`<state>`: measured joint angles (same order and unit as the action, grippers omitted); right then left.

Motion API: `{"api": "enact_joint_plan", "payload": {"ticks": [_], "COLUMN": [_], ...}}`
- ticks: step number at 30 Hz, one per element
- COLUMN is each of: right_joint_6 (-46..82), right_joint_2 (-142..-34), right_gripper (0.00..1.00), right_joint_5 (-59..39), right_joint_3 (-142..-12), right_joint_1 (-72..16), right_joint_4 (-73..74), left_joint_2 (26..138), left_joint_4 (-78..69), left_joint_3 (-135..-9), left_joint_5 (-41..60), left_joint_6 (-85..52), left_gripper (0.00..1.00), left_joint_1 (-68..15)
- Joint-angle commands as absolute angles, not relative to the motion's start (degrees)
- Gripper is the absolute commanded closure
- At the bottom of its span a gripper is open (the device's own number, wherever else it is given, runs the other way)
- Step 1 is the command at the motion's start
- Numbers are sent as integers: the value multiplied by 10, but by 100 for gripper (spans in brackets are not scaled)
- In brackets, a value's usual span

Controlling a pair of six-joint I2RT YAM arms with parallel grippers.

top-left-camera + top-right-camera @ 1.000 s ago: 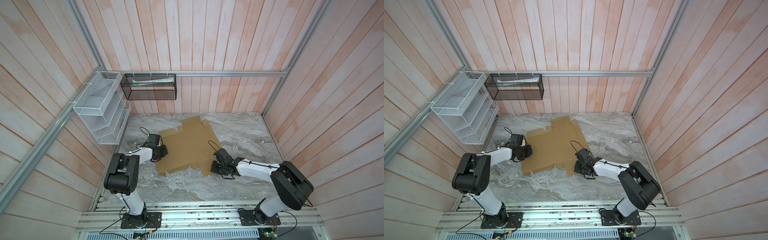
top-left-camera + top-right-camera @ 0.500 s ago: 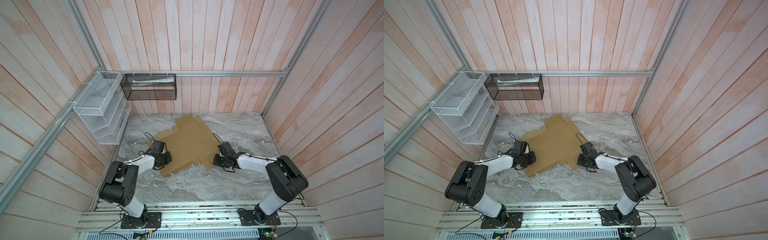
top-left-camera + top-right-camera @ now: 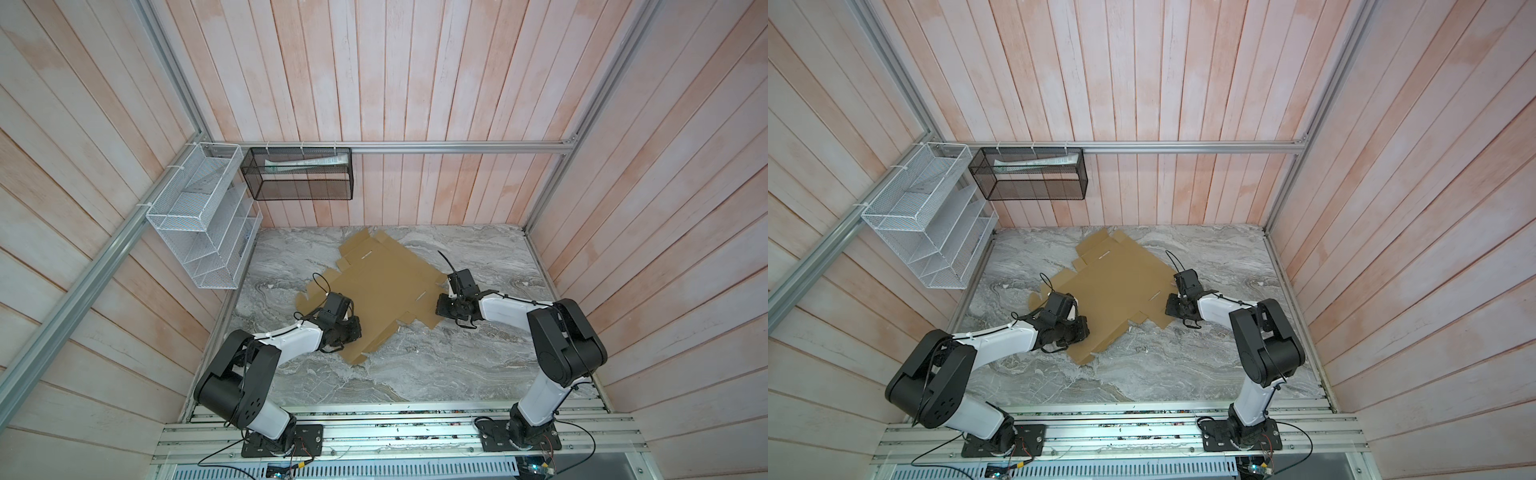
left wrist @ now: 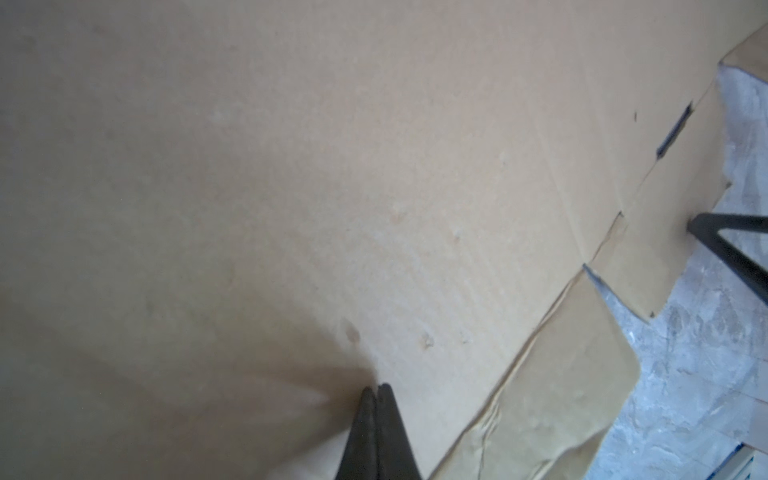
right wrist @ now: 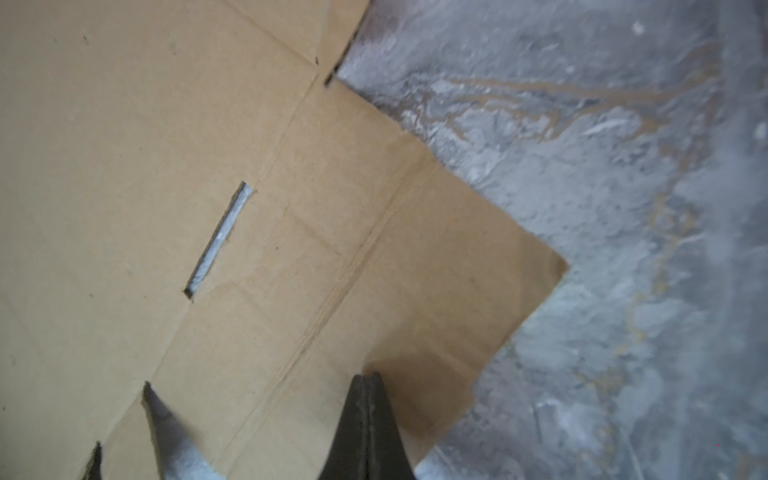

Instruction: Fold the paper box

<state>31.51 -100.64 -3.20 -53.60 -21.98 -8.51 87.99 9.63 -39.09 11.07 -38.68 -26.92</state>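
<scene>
Pressing flat paper box [image 3: 382,286]: left gripper [image 4: 376,388], right gripper [image 5: 365,377] both pinched together, empty. Next: lift right flap [image 5: 436,299].

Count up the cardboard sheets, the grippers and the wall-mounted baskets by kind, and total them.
Paper box, a flat cardboard sheet: 1
Grippers: 2 (left gripper, right gripper, both shut)
Wall baskets: 2 (white wire rack, black mesh basket)
Total: 5
</scene>
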Motion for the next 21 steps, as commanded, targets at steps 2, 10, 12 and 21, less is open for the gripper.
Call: {"api": "enact_joint_plan", "payload": {"ticks": [2,10,12,21], "right_joint_6": [276,288,297,355], "right_joint_2": [-1016,-934,-907,-823], "right_gripper": [100,100,100,100], "right_joint_5": [13,26,31,36], "right_joint_3": [-558,-563,-558,-534], "right_joint_1": [-207,-217,-225,-270], "right_joint_4": [-175,-214,-223,-242], "left_joint_2": [852,841,849,907], "left_joint_4": [141,197,202,195], "left_joint_3": [-405,-492,-514,-576], "left_joint_5": [86,45,44,43], "left_joint_6": [-388,-323,-308,-273], "left_gripper": [100,100,100,100], "left_joint_1": [-273,-239,-217,-147]}}
